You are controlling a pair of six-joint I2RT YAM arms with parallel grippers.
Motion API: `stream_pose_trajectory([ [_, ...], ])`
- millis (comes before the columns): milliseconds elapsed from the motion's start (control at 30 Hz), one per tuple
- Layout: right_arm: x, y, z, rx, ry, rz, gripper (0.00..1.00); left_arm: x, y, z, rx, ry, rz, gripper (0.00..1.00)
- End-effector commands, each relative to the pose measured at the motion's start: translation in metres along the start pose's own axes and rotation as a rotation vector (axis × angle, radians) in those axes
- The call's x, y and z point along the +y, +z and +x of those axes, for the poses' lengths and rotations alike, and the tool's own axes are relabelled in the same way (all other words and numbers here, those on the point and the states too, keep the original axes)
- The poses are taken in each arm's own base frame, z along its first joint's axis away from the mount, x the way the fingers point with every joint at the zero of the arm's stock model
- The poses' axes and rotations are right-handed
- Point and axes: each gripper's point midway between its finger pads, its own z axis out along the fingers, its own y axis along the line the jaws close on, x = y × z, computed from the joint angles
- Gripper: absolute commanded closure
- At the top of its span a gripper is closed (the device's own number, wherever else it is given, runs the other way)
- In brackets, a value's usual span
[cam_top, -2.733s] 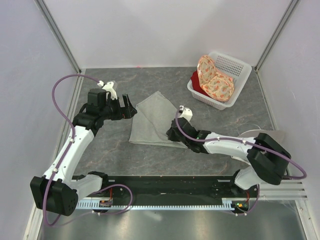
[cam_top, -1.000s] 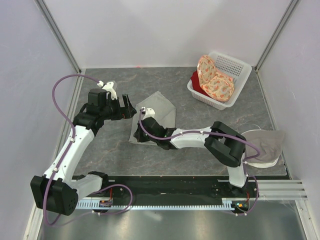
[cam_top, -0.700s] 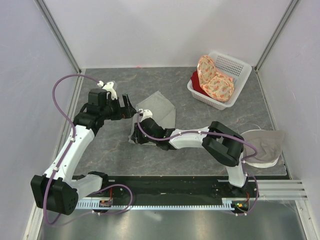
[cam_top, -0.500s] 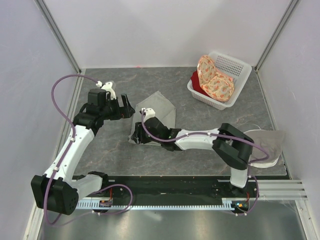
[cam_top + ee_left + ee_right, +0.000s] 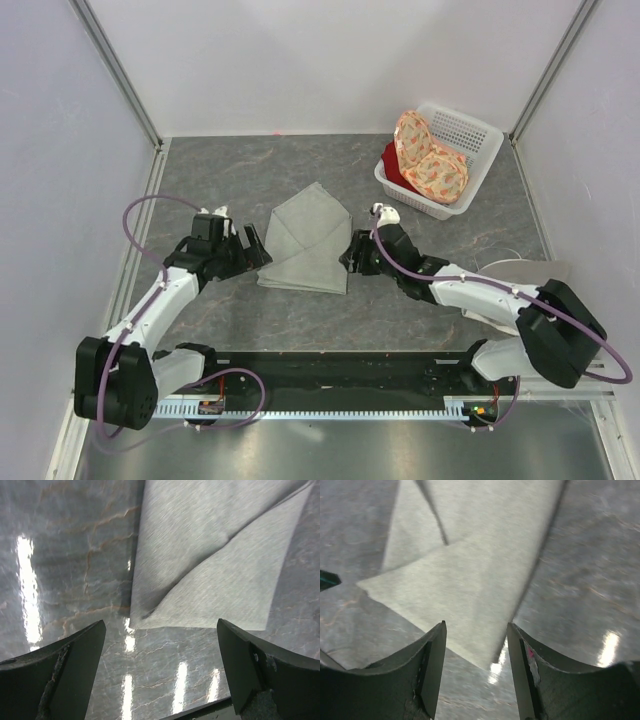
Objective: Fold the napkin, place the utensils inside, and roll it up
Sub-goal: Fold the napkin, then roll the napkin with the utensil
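lying flat, soft folded napkin

2 arms inspected: left arm and right arm have white link shells and black joint housings. 1 purple cable loops along each. Fingers are dark, with scuffed edges.

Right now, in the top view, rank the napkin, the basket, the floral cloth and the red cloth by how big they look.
Largest: basket and napkin, too close to rank.
Then: floral cloth.
Smallest: red cloth, mostly hidden under the floral one.
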Motion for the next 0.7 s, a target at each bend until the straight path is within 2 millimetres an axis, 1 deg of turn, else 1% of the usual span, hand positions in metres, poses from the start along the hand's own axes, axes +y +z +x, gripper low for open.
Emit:
stream_pose_trajectory([
  [0, -0.007, -0.018, -0.005, -0.009, 0.020, -0.025, 0.40, 0.002, 0.012, -0.006, -0.064, -0.095, 0.002, 0.00],
  [33, -0.008, -0.019, -0.006, -0.006, 0.023, -0.032, 0.40, 0.009, 0.017, 0.002, -0.046, -0.111, -0.017, 0.00],
  [100, -0.010, -0.021, -0.003, -0.001, 0.024, -0.033, 0.40, 0.013, 0.024, 0.007, -0.040, -0.119, -0.022, 0.00],
  [133, -0.011, -0.021, -0.002, 0.001, 0.024, -0.033, 0.40, 0.016, 0.027, 0.013, -0.029, -0.130, -0.027, 0.00],
  [233, -0.013, -0.021, 0.003, 0.009, 0.034, -0.035, 0.40, 0.018, 0.035, 0.020, -0.021, -0.148, -0.014, 0.04],
  [333, -0.013, -0.022, 0.005, 0.013, 0.041, -0.040, 0.40, 0.019, 0.040, 0.020, -0.032, -0.161, -0.014, 0.10],
  [367, -0.013, -0.022, 0.006, 0.017, 0.041, -0.043, 0.41, 0.021, 0.041, 0.020, -0.034, -0.164, -0.020, 0.14],
  [500, -0.015, -0.024, 0.006, 0.015, 0.035, -0.039, 0.40, 0.024, 0.046, 0.024, -0.024, -0.177, -0.026, 0.22],
  [533, -0.015, -0.024, 0.006, 0.016, 0.034, -0.038, 0.41, 0.025, 0.047, 0.027, -0.016, -0.185, -0.028, 0.24],
  [567, -0.016, -0.024, 0.005, 0.013, 0.035, -0.036, 0.41, 0.025, 0.047, 0.029, -0.012, -0.189, -0.029, 0.30],
  [633, -0.016, -0.024, 0.006, 0.014, 0.027, -0.034, 0.41, 0.026, 0.048, 0.032, -0.003, -0.197, -0.027, 0.34],
  [667, -0.017, -0.024, 0.005, 0.013, 0.021, -0.033, 0.41, 0.026, 0.048, 0.032, -0.002, -0.200, -0.027, 0.38],
])
